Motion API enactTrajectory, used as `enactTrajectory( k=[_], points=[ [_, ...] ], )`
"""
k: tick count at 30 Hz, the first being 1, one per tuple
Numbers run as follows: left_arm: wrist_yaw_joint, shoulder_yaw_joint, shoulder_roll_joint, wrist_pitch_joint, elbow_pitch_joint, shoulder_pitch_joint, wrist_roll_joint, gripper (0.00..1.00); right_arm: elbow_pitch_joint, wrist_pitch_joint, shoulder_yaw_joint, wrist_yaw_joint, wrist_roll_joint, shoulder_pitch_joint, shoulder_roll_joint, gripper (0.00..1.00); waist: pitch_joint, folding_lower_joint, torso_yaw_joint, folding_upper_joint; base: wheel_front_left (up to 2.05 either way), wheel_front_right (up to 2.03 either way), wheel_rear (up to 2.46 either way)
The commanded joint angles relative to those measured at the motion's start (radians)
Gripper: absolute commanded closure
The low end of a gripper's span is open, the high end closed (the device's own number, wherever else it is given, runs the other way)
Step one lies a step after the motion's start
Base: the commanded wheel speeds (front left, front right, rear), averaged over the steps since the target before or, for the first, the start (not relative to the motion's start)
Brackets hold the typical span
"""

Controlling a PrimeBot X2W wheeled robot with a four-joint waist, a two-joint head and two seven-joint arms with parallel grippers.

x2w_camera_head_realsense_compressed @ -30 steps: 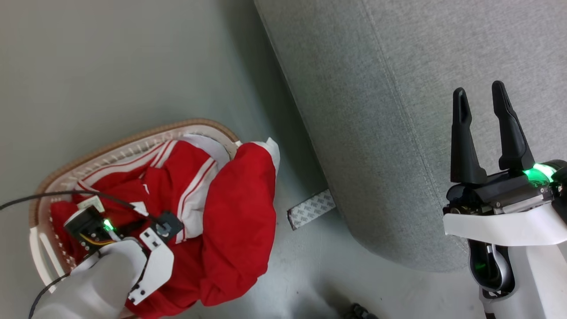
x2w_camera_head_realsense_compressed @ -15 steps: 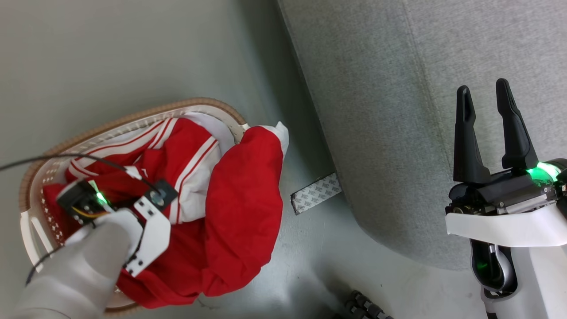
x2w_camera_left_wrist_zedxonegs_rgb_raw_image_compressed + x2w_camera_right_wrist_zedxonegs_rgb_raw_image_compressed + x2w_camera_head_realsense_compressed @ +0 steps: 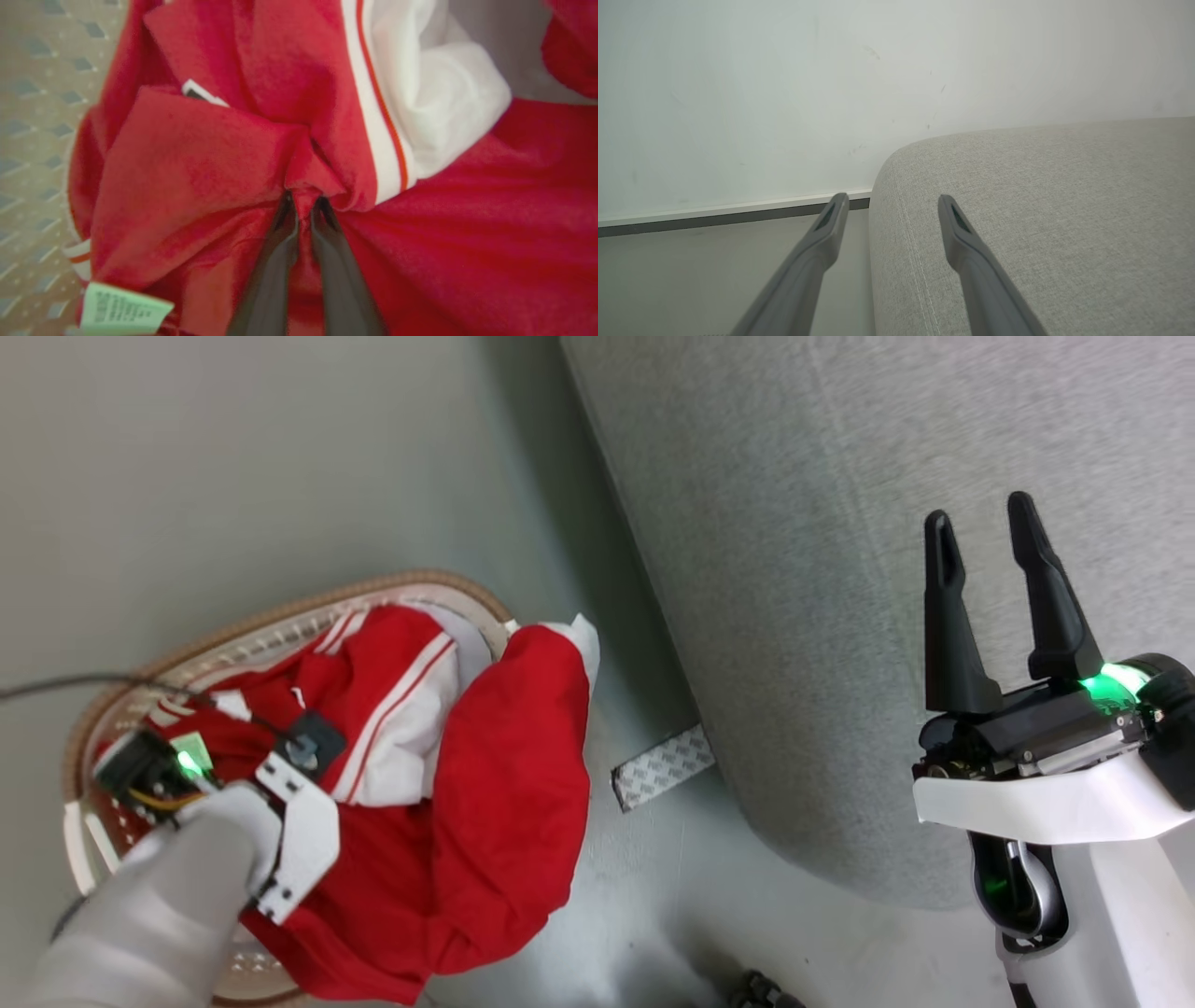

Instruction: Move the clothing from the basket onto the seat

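Left gripper (image 3: 303, 205): fingers pinched together on a fold of the red clothing (image 3: 201, 158), low in the basket (image 3: 392, 586) on the floor (image 3: 233, 448). The heap fills the basket, and one red part drapes over its rim toward the seat (image 3: 822, 569). A patterned grey strip (image 3: 663, 767) lies on the floor at the seat's base. Right gripper (image 3: 980, 513): fingers apart, holding nothing, raised over the seat's rounded edge.
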Motion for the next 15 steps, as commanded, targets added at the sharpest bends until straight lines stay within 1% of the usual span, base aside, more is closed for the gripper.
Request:
enactTrajectory(
  k=[1,6,10,15],
  points=[
    [0.005,0.006,-0.006,-0.021,0.003,0.03,-0.016,1.0,0.009,0.0,-0.007,-0.002,-0.009,-0.013,0.0,0.0,-0.044,-0.0001,0.004,0.0,0.0,0.0,0.0],
    [0.013,0.028,-0.07,-0.103,-0.004,0.09,-0.058,1.0,0.034,0.0,-0.026,-0.002,-0.041,0.014,0.0,0.0,-0.172,-0.0001,0.064,0.0,0.0,0.0,0.0],
    [0.01,0.055,-0.129,-0.173,-0.018,0.135,-0.105,1.0,0.059,0.0,-0.032,-0.002,-0.071,0.04,-0.001,0.0,-0.284,-0.0001,0.118,0.0,0.0,0.0,0.0],
    [0.006,0.074,-0.174,-0.218,-0.055,0.192,-0.14,1.0,0.087,0.0,-0.039,-0.002,-0.103,0.073,-0.002,0.0,-0.41,-0.0001,0.186,0.0,0.0,0.0,0.0]
  ],
)
